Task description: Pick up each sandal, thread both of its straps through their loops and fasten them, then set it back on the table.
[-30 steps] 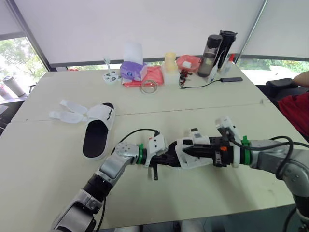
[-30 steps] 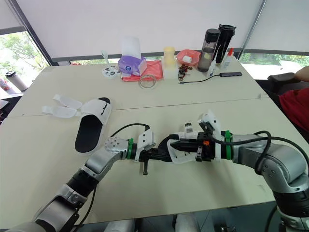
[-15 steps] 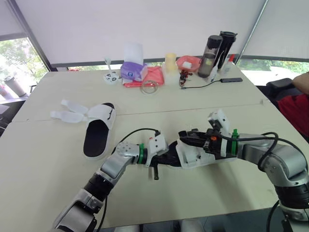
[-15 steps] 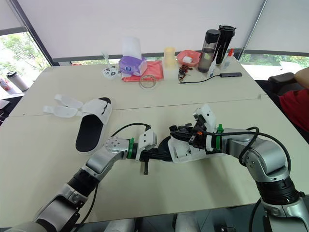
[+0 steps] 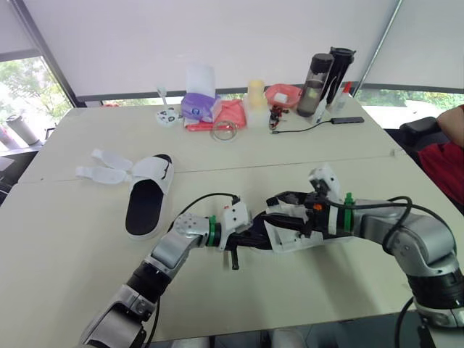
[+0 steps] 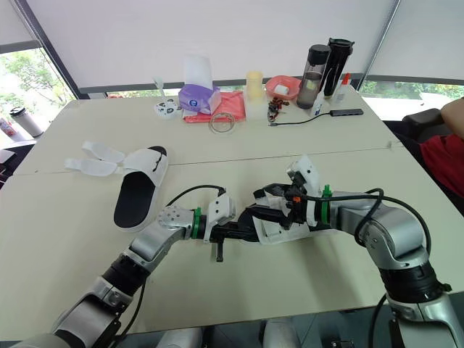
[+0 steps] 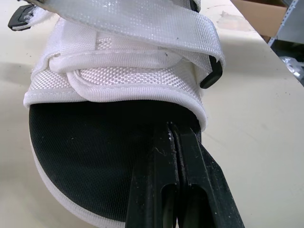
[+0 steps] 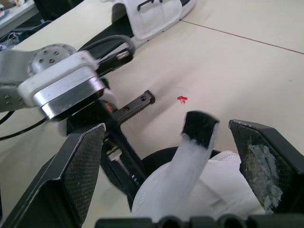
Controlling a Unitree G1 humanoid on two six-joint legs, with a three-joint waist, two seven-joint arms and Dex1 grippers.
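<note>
White mesh over a black footbed: the sandal (image 5: 290, 235) being worked on sits just right of the middle of the frame, low over the table (image 5: 72, 275). The left gripper (image 7: 172, 126) has its two fingers pressed together, lying along the footbed with the tips just short of the upper, so it steadies the shoe rather than pinching it. A second ago the right gripper (image 5: 284, 210) lay flat across the upper, its arm stretched out level. Since then the wrist has shifted, and the fingers now stand wide apart. One strap (image 8: 197, 142) rises loose between them, its dark tip touching neither finger. To my eye that strap is not yet fastened and wants a fresh grip before it can be pressed down. Another strap lies across the upper beside a black loop (image 7: 211, 76); whether it is stuck down I cannot tell. The other sandal (image 5: 148, 192) waits at the left, straps splayed open.
</note>
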